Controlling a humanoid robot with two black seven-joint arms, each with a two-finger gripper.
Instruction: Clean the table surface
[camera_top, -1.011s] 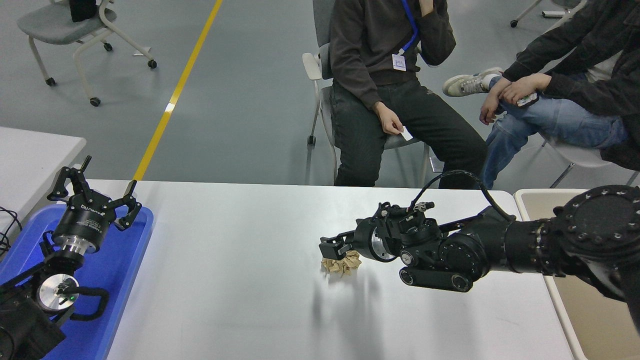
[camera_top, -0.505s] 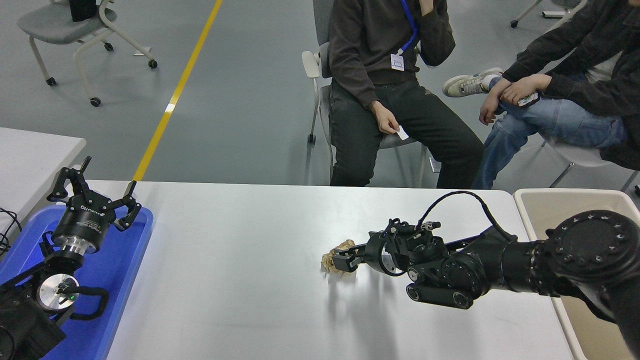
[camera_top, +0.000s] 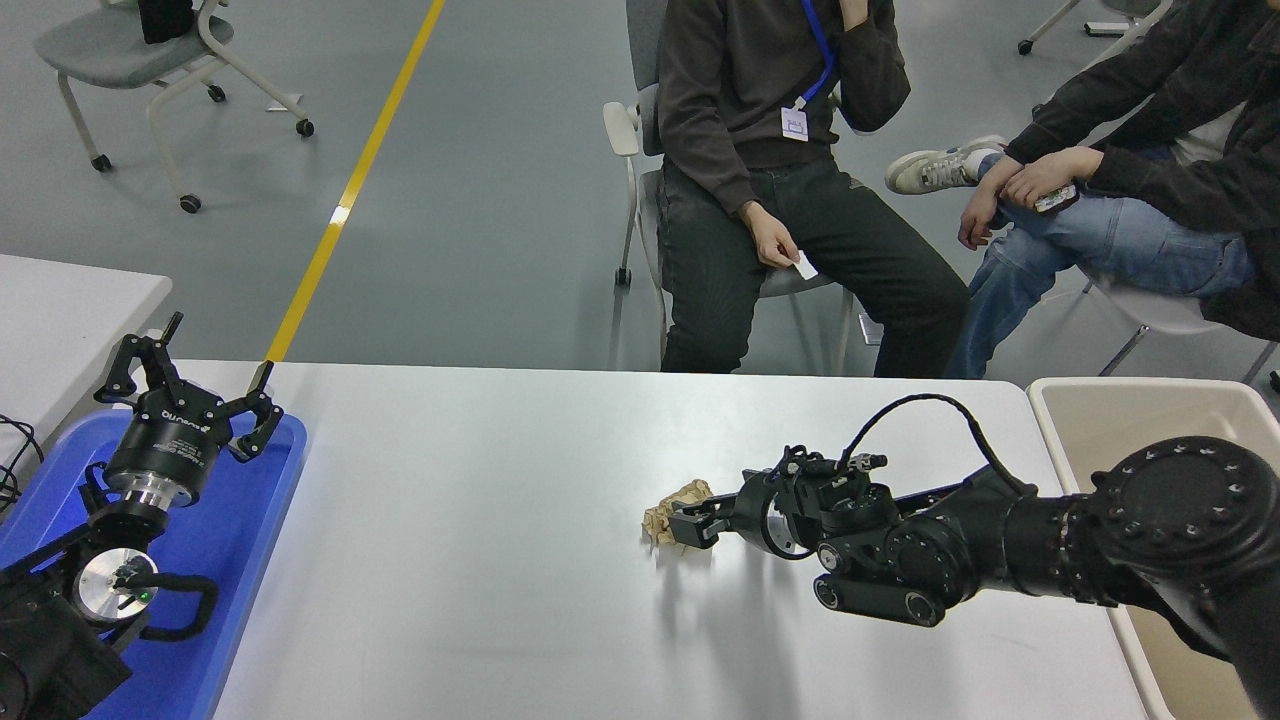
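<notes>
One crumpled wad of brown paper (camera_top: 678, 505) sat at the tips of the right gripper (camera_top: 688, 527), and the whole coming move turned on that meeting. The gripper lay low and tilted halfway down over the table surface (camera_top: 480, 560), pointing left, with the paper directly ahead of it and slightly to the far side. Its dark fingers overlapped the near edge of the wad, apparently closing on it, but from this height I could not tell whether they had truly pinched the paper or only rested against it. The wad was lumpy, with no clear long axis, so the angle of approach probably mattered little.

Outward from there, the right arm stretched back across the tabletop to the lower right, passing beside a beige bin (camera_top: 1130, 420) that stood just off the table's right end. That bin looked the likely place for the scrap, and lay behind the gripper, opposite to the way it pointed. The paper was right of the table's middle, far nearer this arm than the other.

Well apart, the left gripper (camera_top: 190, 385) hung spread open and empty over a blue tray (camera_top: 255, 520) at the left edge. Two people sat beyond the far side.
</notes>
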